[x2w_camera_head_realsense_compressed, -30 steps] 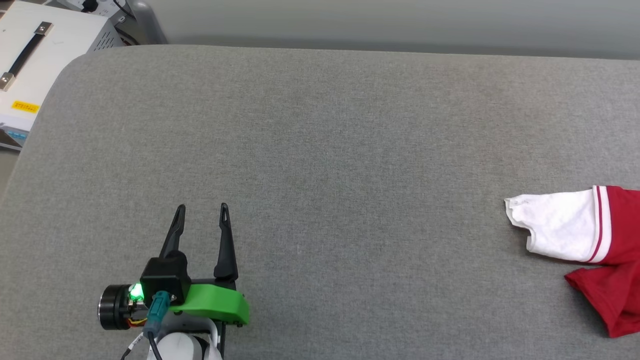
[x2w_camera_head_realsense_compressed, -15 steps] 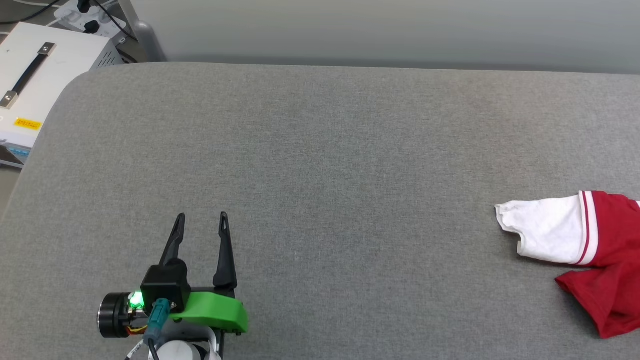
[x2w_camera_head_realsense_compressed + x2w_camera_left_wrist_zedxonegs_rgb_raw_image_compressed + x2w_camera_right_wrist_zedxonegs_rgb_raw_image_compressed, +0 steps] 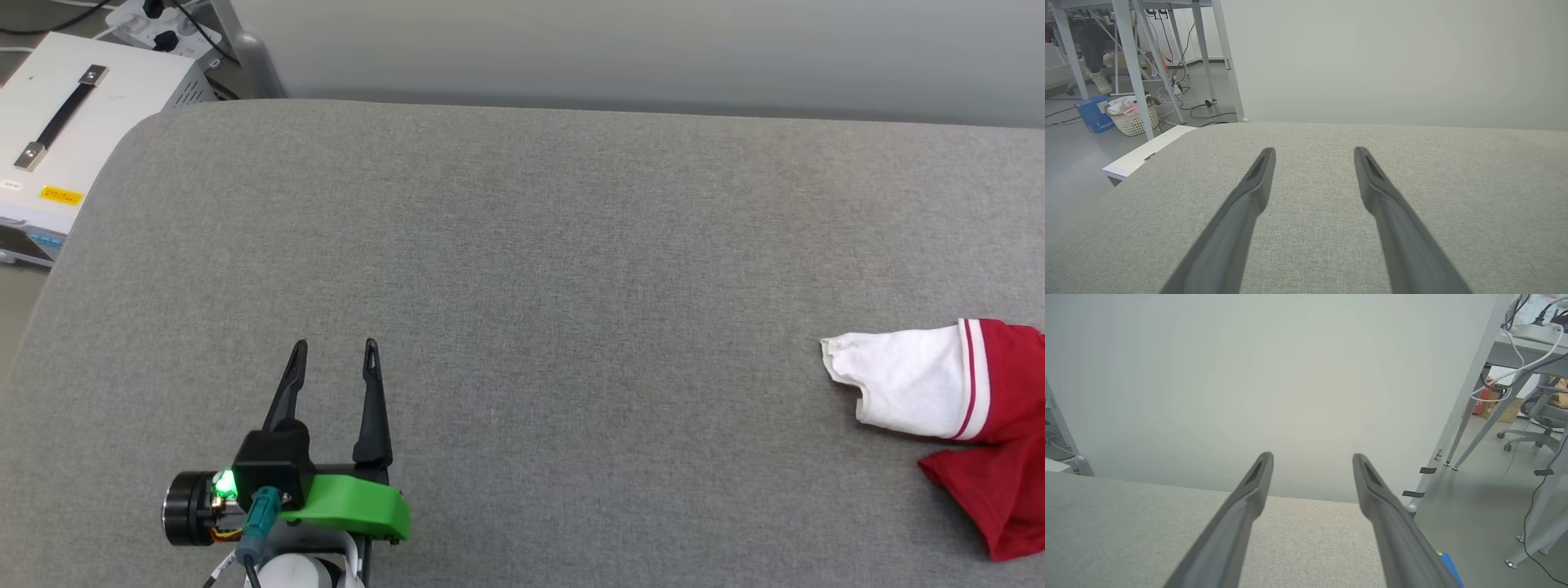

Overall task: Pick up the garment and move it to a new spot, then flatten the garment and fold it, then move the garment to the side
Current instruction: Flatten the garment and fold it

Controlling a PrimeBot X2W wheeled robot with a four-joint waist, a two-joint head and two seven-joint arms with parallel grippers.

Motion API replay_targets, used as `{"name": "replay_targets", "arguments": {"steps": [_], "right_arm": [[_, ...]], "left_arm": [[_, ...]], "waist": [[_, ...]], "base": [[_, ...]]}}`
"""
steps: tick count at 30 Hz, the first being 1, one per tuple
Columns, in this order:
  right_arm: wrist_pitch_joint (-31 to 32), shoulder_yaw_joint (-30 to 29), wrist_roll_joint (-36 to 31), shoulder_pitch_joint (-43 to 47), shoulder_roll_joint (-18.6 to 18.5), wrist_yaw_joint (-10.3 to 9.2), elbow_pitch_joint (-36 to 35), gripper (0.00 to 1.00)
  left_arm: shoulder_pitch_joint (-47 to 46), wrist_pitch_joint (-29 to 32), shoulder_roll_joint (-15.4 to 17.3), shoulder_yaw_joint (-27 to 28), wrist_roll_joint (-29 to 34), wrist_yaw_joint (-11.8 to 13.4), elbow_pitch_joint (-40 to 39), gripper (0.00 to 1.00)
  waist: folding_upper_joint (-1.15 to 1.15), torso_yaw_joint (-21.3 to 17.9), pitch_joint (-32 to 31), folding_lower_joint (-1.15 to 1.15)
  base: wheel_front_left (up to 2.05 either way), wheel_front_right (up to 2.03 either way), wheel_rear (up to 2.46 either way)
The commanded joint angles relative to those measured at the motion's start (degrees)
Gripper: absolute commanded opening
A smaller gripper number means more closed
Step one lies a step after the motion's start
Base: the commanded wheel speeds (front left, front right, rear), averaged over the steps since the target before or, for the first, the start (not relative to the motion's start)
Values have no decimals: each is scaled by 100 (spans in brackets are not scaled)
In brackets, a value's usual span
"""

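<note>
My left gripper point(image 3: 335, 344) and right gripper point(image 3: 1312, 455) are spread, empty; red white-sleeved jersey T-shirt point(image 3: 939, 392) lies lower right, parked aside I reckon.

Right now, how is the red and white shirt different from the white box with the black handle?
The shirt is soft and rumpled, red and white; the white box is hard and flat-topped, with a black handle and a yellow sticker. The shirt lies on the gray table, at its right side; the box stands off the table, past its far left corner. Both have white on them and run off the picture's edge.
</note>
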Motion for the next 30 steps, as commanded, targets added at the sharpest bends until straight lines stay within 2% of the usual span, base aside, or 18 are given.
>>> {"name": "replay_targets", "arguments": {"steps": [1, 8, 14, 20, 30], "right_arm": [[305, 211, 42, -70, -69, -2, -198, 100], [2495, 1630, 795, -232, -692, -2, -768, 100], [4062, 2509, 1489, -567, -1036, -2, -682, 100], [4633, 3157, 1550, -922, -1024, -2, -29, 100], [4481, 4052, 1394, -964, -740, -2, 1548, 100]], "left_arm": [[42, -33, -15, -8, 48, -23, -27, 100], [-30, -33, -15, -58, 4, 5, -89, 100], [-139, -33, -15, -107, -54, 40, -121, 100], [-274, -33, -15, -179, -135, 90, -127, 100], [-403, -33, -15, -224, -194, 147, -106, 100]], "waist": [[0, 23, 21, 0], [0, 101, 142, 0], [0, 198, 344, 0], [0, 339, 591, 0], [0, 502, 822, 0]], "base": [[0, 0, 0], [0, 0, 0], [0, 0, 0], [0, 0, 0], [0, 0, 0]]}}
